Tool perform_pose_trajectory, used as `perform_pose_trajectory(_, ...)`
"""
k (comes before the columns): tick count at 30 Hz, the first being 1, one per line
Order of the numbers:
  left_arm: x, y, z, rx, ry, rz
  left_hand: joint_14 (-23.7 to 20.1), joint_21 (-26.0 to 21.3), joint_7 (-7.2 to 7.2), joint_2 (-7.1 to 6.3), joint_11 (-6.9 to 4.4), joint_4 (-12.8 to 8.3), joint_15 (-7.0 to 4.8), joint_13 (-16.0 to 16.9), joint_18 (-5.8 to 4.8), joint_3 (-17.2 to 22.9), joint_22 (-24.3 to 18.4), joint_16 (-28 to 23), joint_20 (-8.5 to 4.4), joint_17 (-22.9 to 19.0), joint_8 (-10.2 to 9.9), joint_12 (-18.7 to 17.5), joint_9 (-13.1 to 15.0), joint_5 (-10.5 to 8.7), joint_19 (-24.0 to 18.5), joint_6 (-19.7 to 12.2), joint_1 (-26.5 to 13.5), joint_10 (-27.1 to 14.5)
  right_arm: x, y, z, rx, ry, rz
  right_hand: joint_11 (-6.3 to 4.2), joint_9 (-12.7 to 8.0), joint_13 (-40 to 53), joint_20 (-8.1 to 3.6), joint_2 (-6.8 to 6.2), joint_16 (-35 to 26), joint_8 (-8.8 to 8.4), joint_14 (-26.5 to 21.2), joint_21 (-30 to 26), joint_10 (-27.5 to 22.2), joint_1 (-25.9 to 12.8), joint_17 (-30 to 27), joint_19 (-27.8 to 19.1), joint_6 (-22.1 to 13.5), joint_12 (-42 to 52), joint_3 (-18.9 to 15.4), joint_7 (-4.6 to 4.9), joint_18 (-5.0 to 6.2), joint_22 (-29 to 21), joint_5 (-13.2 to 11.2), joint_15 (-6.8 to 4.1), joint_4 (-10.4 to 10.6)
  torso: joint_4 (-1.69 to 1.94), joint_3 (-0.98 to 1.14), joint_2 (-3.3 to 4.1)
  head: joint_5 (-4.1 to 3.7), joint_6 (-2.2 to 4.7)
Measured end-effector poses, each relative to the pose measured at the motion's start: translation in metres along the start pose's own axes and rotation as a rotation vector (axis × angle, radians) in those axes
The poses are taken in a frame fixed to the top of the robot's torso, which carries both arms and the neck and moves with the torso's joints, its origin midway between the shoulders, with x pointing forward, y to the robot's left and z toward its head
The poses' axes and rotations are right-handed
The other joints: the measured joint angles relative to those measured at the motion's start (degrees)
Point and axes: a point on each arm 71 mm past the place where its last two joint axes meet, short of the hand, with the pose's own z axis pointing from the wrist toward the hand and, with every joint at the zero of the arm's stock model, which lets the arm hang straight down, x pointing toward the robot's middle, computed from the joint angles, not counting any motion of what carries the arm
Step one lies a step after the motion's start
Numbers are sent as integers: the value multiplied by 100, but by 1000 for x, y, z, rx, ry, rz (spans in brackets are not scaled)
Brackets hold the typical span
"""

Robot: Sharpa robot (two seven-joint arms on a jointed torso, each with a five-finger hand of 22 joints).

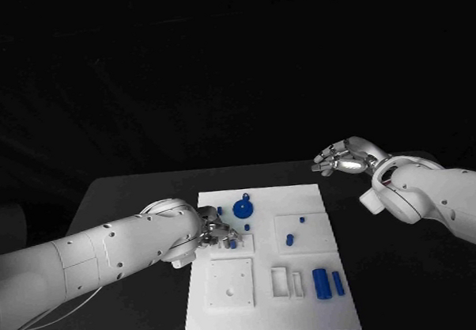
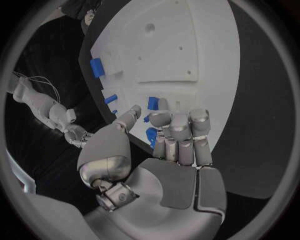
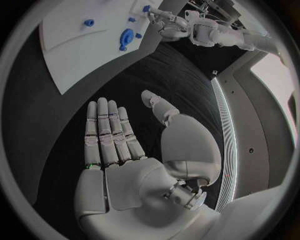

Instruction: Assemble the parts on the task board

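A black table [image 1: 127, 200] carries the white task board [image 1: 309, 301]. The right hand [image 1: 346, 156] hovers off the board's far right corner, fingers close together (holding nothing). The left hand [image 1: 214, 235] reaches for a small blue part [image 2: 151, 134] over the board's left side.

Left hand [image 1: 214, 236]: fingertips over task board [image 1: 321, 299] left edge, masking small blue part [image 1: 233, 243] beneath; contact or grasp cannot be told from head view. Left wrist view: curled fingers [image 2: 180, 131] cover most of blue part [image 2: 152, 135] beside them; whether pinched or merely near, unclear. Board far portion cut by circle rim. Right hand [image 1: 345, 156]: fingertips small, spread hard to judge in head view. Counter [image 1: 129, 320] near corners cut off by picture edge.
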Motion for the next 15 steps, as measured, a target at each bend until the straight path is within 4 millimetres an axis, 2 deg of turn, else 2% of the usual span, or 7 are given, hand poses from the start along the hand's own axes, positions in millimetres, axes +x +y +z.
perform_pose_trajectory(2,0,0,0,-1,0,0,0,0,-1,60,0,-4,0,0,0,-4,0,0,0,0,0,0,0,0,0,0,2,0,0,0,0,0,0,0,0,0,0,0,0,0,0,0,0,0,0,0,0,0,0,0,0,0,0,0,0,0,1,0,-1,-5,-4)
perform_pose_trajectory(6,-1,-1,2,-4,0,2,-1,0,-5,59,0,-32,1,-1,0,-32,0,0,0,5,22,0,0,0,0,4,1,0,0,0,0,0,1,0,0,0,0,0,0,0,0,0,0,0,0,0,0,0,0,0,0,0,5,0,0,0,1,-2,-3,-15,-11)
perform_pose_trajectory(10,0,-2,3,-4,6,6,-1,0,-10,134,0,-71,1,5,-1,-72,-1,0,-11,5,22,0,-1,0,-11,8,31,0,0,0,0,-1,1,0,0,0,-4,0,0,0,0,0,0,0,0,0,0,0,0,0,0,0,5,0,0,0,1,-2,-3,-20,-18)
perform_pose_trajectory(14,2,-4,4,-3,15,12,-1,2,-13,241,-20,-241,2,5,-3,-64,0,0,-14,5,22,0,0,0,-14,5,139,-20,0,0,0,-1,1,0,0,1,-5,0,0,0,0,0,0,0,0,0,0,0,0,0,0,0,5,0,0,0,3,-1,-4,-25,-24)
perform_pose_trajectory(15,2,-4,4,-3,17,13,-1,23,-14,309,-20,-325,2,5,-3,-55,4,0,-14,5,22,0,-1,0,-14,4,207,-20,0,0,0,-1,1,0,0,1,-5,0,0,0,0,0,0,0,0,0,0,0,0,0,0,0,5,0,0,0,4,-1,-5,-25,-26)
